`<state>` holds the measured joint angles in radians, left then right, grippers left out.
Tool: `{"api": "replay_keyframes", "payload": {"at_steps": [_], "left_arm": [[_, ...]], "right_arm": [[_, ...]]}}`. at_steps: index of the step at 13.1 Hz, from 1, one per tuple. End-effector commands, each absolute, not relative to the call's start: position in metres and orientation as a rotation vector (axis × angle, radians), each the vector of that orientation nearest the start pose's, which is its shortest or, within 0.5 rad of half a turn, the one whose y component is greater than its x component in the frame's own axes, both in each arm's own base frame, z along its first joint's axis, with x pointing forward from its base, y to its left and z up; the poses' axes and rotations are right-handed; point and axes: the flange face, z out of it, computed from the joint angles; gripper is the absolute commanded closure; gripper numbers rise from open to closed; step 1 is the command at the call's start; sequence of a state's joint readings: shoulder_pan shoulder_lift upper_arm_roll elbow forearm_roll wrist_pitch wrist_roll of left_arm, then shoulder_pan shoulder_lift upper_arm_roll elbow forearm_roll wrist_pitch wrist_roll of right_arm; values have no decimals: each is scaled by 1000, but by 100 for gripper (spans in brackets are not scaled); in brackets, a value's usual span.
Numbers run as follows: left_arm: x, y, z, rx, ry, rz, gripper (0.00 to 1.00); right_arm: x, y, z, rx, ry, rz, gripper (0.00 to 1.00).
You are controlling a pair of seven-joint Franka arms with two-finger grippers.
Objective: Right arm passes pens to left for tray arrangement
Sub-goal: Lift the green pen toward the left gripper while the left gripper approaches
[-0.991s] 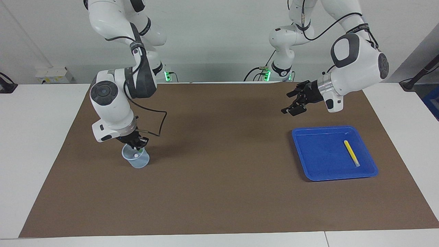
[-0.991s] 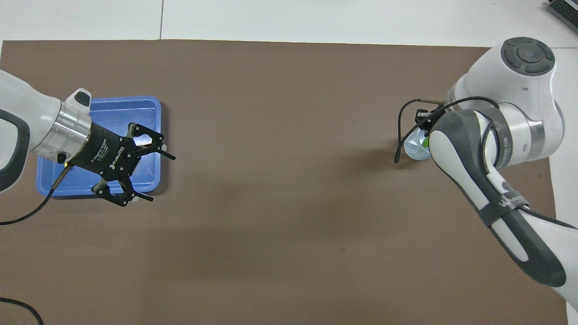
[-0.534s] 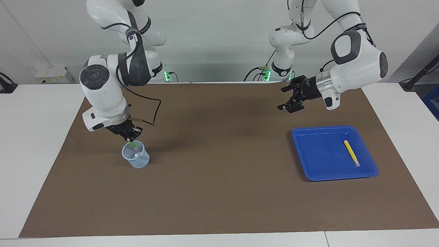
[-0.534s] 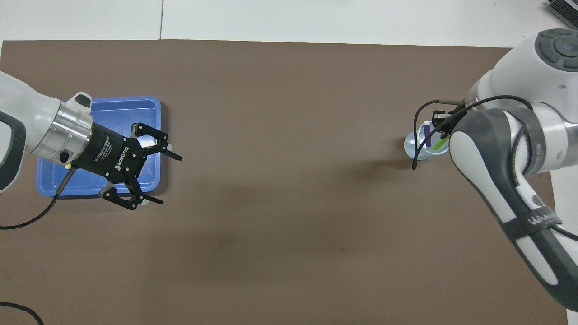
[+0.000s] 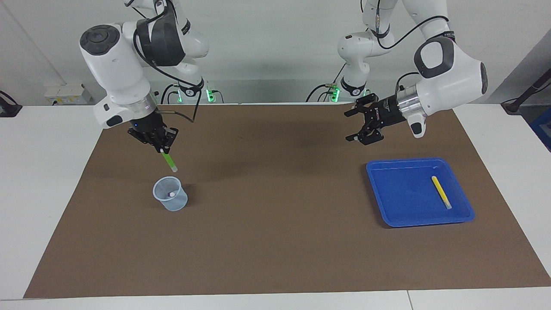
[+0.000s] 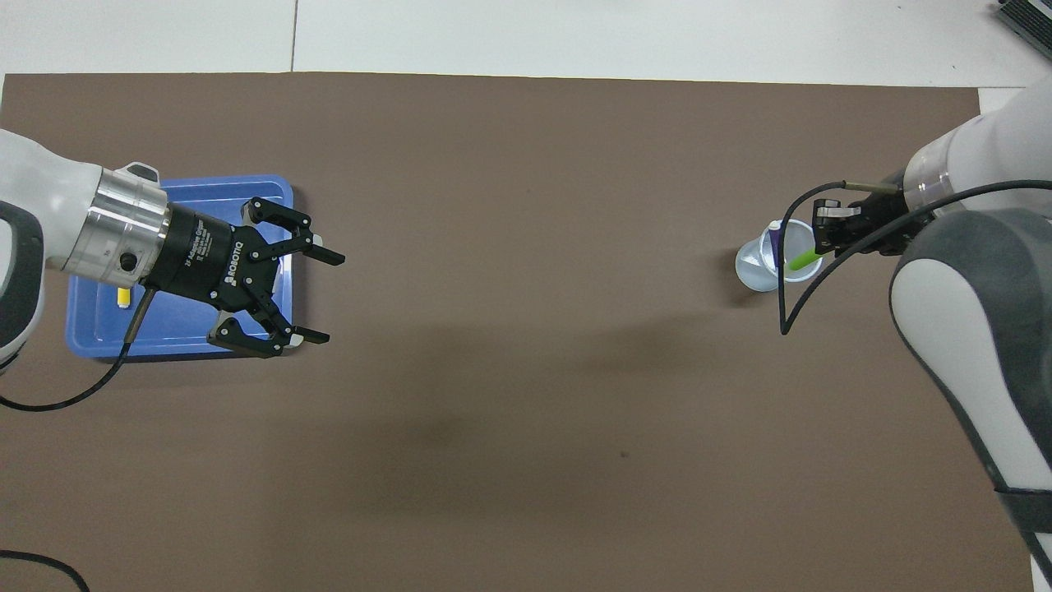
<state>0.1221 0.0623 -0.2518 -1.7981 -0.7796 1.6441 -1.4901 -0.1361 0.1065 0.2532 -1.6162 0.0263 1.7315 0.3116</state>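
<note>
My right gripper (image 5: 162,147) is shut on the green pen (image 5: 169,162), which hangs tip-down in the air over the small pale cup (image 5: 170,199). From overhead the green pen (image 6: 802,261) crosses the cup's rim (image 6: 746,271). A purple pen (image 6: 773,247) stands inside the cup. The yellow pen (image 5: 441,192) lies in the blue tray (image 5: 400,193) at the left arm's end of the table. My left gripper (image 5: 354,127) hovers open over the mat beside the tray, nothing between its fingers; from overhead the left gripper (image 6: 325,298) overlaps the tray's edge (image 6: 279,189).
A brown mat (image 5: 275,224) covers most of the white table. The right arm's black cable (image 6: 785,304) loops down beside the cup.
My right gripper has risen from the cup, drawing the green pen clear of it. The left gripper has turned and drifted slightly toward the table's middle.
</note>
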Motion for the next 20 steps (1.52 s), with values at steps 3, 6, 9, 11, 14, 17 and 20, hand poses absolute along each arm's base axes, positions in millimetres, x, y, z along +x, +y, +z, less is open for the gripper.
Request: {"api": "replay_keyframes", "payload": {"at_steps": [3, 6, 9, 11, 14, 17, 20], "left_arm": [[554, -171, 525, -2166, -2507, 1333, 9], [552, -199, 527, -2145, -2544, 1352, 12], [556, -213, 526, -2163, -2617, 1297, 11], [554, -229, 524, -2181, -2640, 1269, 11], [547, -256, 517, -2216, -2670, 1219, 11], [532, -293, 504, -2286, -2732, 1109, 11], [524, -301, 489, -2443, -2714, 975, 12]], "right_arm": [[594, 93, 571, -2860, 344, 34, 100], [586, 153, 573, -2778, 485, 68, 100], [582, 200, 573, -2690, 600, 62, 100], [585, 234, 564, -2644, 674, 38, 100], [584, 286, 544, -2572, 741, 28, 100], [581, 311, 536, -2537, 789, 29, 100], [581, 312, 537, -2531, 802, 31, 100]]}}
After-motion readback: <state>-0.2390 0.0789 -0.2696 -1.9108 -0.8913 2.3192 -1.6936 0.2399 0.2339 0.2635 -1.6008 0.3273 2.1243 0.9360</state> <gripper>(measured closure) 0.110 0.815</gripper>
